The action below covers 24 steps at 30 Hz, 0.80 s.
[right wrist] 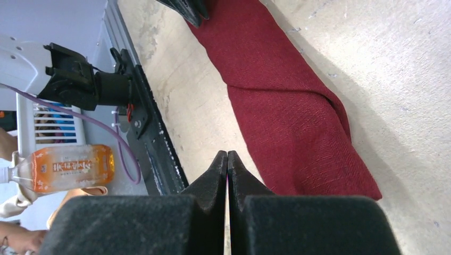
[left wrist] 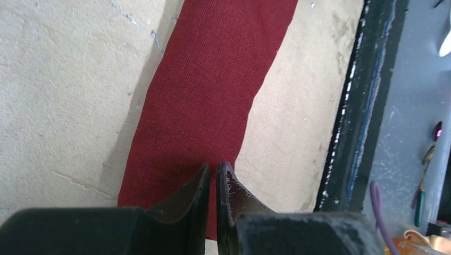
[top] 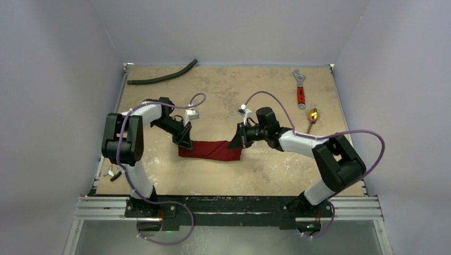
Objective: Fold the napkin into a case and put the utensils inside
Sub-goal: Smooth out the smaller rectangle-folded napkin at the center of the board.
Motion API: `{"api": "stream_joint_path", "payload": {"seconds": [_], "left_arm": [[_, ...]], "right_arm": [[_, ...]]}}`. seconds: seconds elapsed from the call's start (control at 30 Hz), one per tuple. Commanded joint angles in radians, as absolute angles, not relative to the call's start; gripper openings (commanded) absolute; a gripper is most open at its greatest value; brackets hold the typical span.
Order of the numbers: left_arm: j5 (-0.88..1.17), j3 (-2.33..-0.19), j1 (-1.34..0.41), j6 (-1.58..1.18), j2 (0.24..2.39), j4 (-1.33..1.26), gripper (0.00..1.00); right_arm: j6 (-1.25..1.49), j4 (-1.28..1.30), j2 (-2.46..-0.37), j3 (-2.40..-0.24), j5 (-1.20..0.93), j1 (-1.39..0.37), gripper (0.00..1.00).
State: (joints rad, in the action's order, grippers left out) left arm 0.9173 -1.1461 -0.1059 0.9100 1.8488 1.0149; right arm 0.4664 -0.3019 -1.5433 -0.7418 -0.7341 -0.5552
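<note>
The dark red napkin point(top: 210, 150) lies folded into a narrow strip across the middle of the table, with a diagonal fold near its right end point(right wrist: 287, 106). My left gripper point(top: 185, 139) sits on the strip's left end. In the left wrist view its jaws point(left wrist: 211, 167) are closed to a thin slit with red cloth point(left wrist: 213, 79) in it. My right gripper point(top: 236, 142) is at the strip's right end, with its jaws point(right wrist: 227, 154) fully shut just beside the cloth's corner and nothing between them. One gold utensil, a spoon point(top: 312, 116), lies at the far right.
A red-handled silver wrench point(top: 300, 90) lies behind the spoon. A black hose point(top: 162, 77) lies near the back edge, at the left. A small metal piece point(top: 113, 172) sits at the table's left edge. An orange drink bottle point(right wrist: 64, 167) lies beyond the table's front rail point(right wrist: 151, 154).
</note>
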Motion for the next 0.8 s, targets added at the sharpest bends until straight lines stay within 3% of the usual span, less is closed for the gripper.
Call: {"api": "stream_joint_path", "payload": {"seconds": [0.0,0.17,0.47,0.57,0.63,0.67,0.7,0.73,0.77], "left_arm": [[0.879,-1.097,-0.102,0.926,1.796,0.909,0.08],[0.863,-1.061,-0.101,0.915,1.804,0.867,0.0],[0.861,-0.994,-0.102,0.77,1.793,0.675,0.0],[0.912,-1.028,-0.102,0.719,1.764,0.692,0.13],[0.93,-1.047,-0.102,0.671,1.714,0.703,0.38],[0.936,-1.065,-0.101,0.646,1.689,0.714,0.67],[0.937,-1.086,-0.102,0.63,1.668,0.736,0.81],[0.94,-1.122,-0.101,0.619,1.65,0.775,0.86],[0.939,-1.164,-0.102,0.618,1.639,0.829,0.89]], "right_arm": [[0.508,-0.4,-1.646,-0.752,-0.772,-0.549,0.0],[0.506,-0.427,-1.775,-0.76,-0.746,-0.528,0.0],[0.444,-0.424,-1.777,-0.764,-0.759,-0.525,0.0],[0.412,-0.352,-1.695,-0.806,-0.773,-0.525,0.02],[0.373,-0.24,-1.626,-0.86,-0.733,-0.525,0.19],[0.348,-0.176,-1.596,-0.895,-0.698,-0.525,0.29],[0.32,-0.111,-1.564,-0.928,-0.658,-0.524,0.34],[0.294,-0.044,-1.529,-0.97,-0.605,-0.523,0.48],[0.261,0.042,-1.508,-1.014,-0.548,-0.521,0.83]]}}
